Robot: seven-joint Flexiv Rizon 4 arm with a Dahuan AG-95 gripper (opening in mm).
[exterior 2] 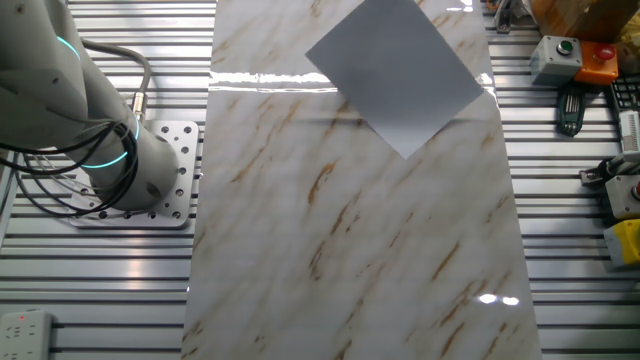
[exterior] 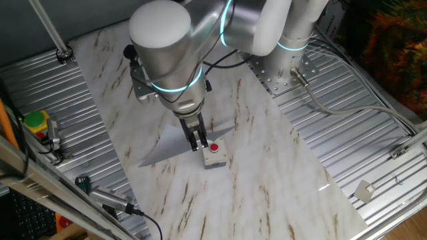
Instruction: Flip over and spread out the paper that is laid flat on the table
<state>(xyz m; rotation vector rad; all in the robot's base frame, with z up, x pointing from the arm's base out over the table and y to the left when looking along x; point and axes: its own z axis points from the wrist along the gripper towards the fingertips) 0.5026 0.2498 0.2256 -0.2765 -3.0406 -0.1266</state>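
The paper [exterior: 167, 148] is a thin white sheet seen against the marble-look table [exterior: 267, 180], and the arm hides part of it in one fixed view. My gripper [exterior: 199, 141] points down at the sheet's right edge, right beside a small grey box with a red button [exterior: 214, 154]. Its dark fingers stand close together, and I cannot tell whether they pinch the sheet. In the other fixed view the paper [exterior 2: 395, 75] is turned like a diamond near the far end of the table [exterior 2: 350, 260]. The gripper is out of that view.
Ribbed metal panels [exterior: 360, 140] flank the table on both sides. The arm's base [exterior 2: 150, 175] is bolted on at the left with its cables. A yellow-green device [exterior: 35, 123], tools [exterior: 100, 197] and button boxes [exterior 2: 560, 55] sit on the panels.
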